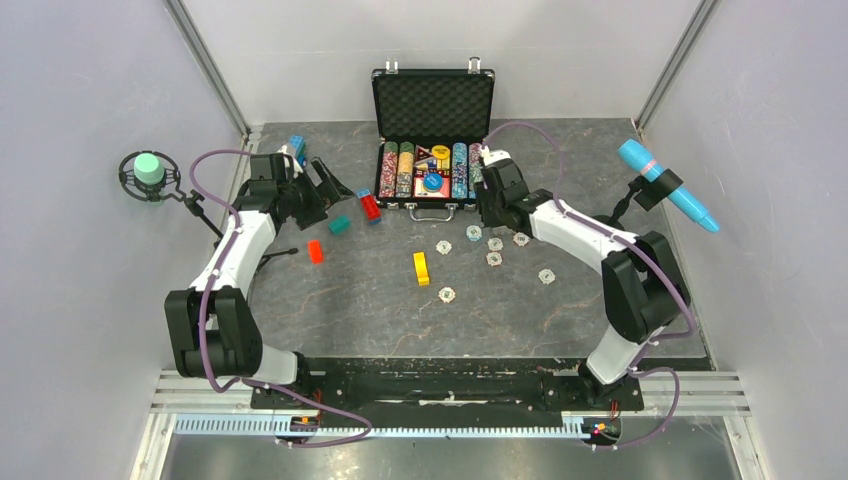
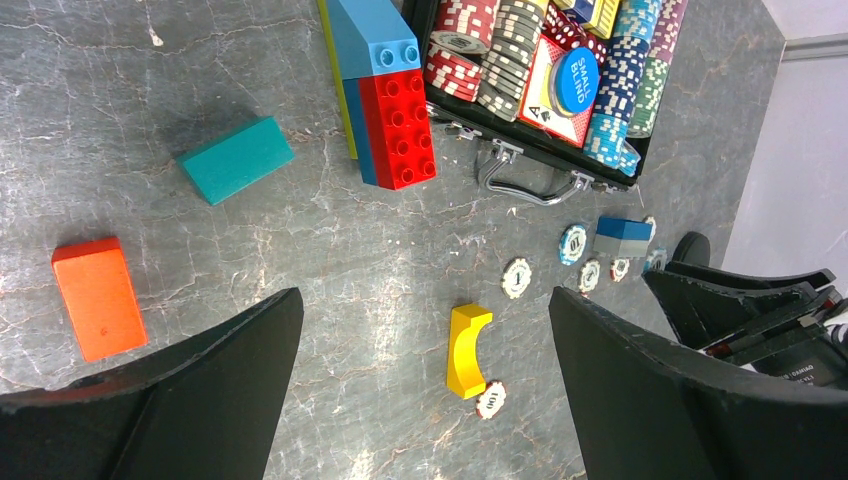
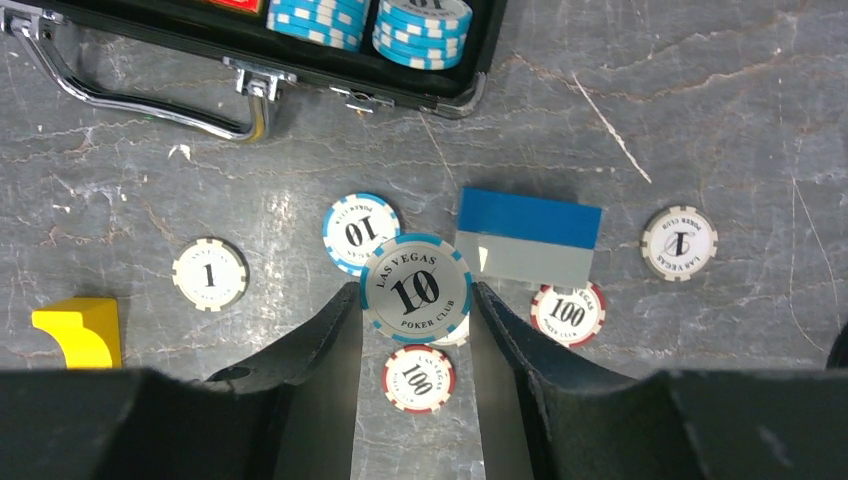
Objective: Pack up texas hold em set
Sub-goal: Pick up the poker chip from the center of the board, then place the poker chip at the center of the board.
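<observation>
Right gripper [image 3: 415,296] pinches blue 10 chip [image 3: 415,283], near front of briefcase [image 3: 320,78].

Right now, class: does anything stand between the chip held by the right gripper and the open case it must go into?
Nothing visible blocks it. The 10 chip, pinched in the right gripper, faces the open case. Between them only a loose blue chip and a flat blue and grey block lie on the table.

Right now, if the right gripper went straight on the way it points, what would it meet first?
Probably bare table, in the gap between the loose 10 chip and the blue-and-grey block; beyond that, the case's front wall. Height above the table is unclear.
</observation>
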Tool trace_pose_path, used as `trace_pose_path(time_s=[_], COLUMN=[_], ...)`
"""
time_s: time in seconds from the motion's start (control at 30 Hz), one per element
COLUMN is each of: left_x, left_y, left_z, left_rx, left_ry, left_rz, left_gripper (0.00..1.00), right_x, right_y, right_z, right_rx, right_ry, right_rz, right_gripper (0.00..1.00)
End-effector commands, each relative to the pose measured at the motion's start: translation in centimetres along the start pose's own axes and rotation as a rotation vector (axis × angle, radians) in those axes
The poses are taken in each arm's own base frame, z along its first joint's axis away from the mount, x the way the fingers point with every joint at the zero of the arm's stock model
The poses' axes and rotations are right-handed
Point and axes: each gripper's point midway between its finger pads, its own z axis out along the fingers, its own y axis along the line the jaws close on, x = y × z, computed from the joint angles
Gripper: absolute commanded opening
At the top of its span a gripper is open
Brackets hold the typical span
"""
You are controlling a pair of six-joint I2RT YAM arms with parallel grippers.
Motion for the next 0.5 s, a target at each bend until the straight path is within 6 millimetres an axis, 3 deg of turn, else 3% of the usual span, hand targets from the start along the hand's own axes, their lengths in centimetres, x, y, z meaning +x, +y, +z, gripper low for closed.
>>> trace_pose_path(time_s=[0.0, 0.47], left_x=[-0.6, -0.6], left_y=[-1.1, -1.0], left_z=[-0.1, -0.1], left_rx=[0.044, 0.043], left_ry=[-0.015, -0.014], left_rz=[-0.004, -0.005], left_gripper=[1.0, 1.0], right_x=[-2.3, -1.6], right_y=[1.3, 3.5], right_z=[0.3, 3.1], right_rx=[-0.021, -0.055], right_ry=[-0.042, -0.011], right_rz=[0.001, -0.012], right_gripper=[0.41, 0.41])
